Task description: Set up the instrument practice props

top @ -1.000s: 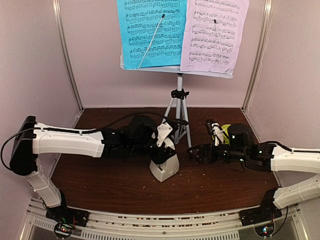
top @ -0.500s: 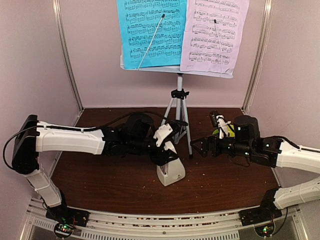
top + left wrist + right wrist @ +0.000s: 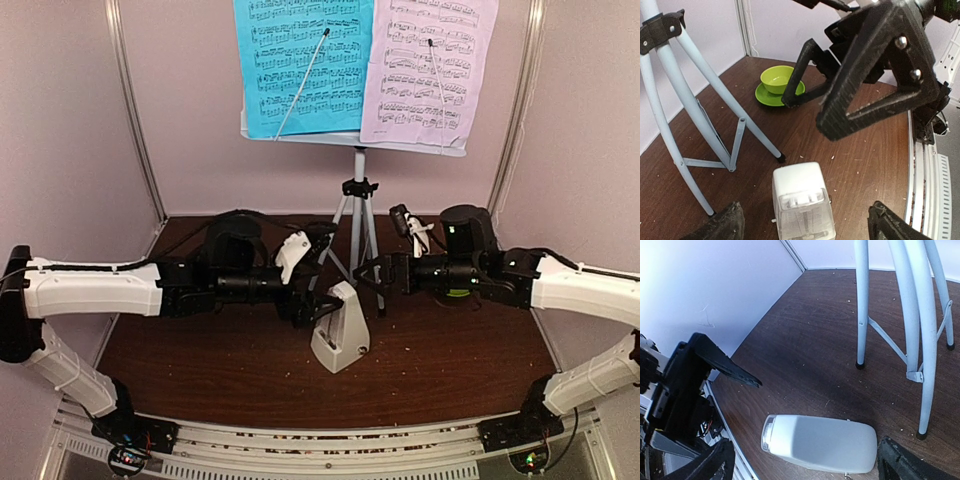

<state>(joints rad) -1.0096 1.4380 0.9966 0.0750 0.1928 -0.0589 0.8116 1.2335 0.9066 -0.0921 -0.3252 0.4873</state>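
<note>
Upper centre of top view: music-stand desk [image 3: 355,142] up on tripod legs [image 3: 358,235], cyan sheet [image 3: 300,60] and lilac sheet [image 3: 430,65] side by side on it. Lower centre: metronome [image 3: 340,338] upright on table [image 3: 200,370], just in front of legs. Left gripper [image 3: 325,275] spread wide, straddling metronome top, gap either side, nothing held. Right gripper [image 3: 372,278] fully spread, empty, near legs. Judgement: props look placed; more handling of metronome appears left.
</note>
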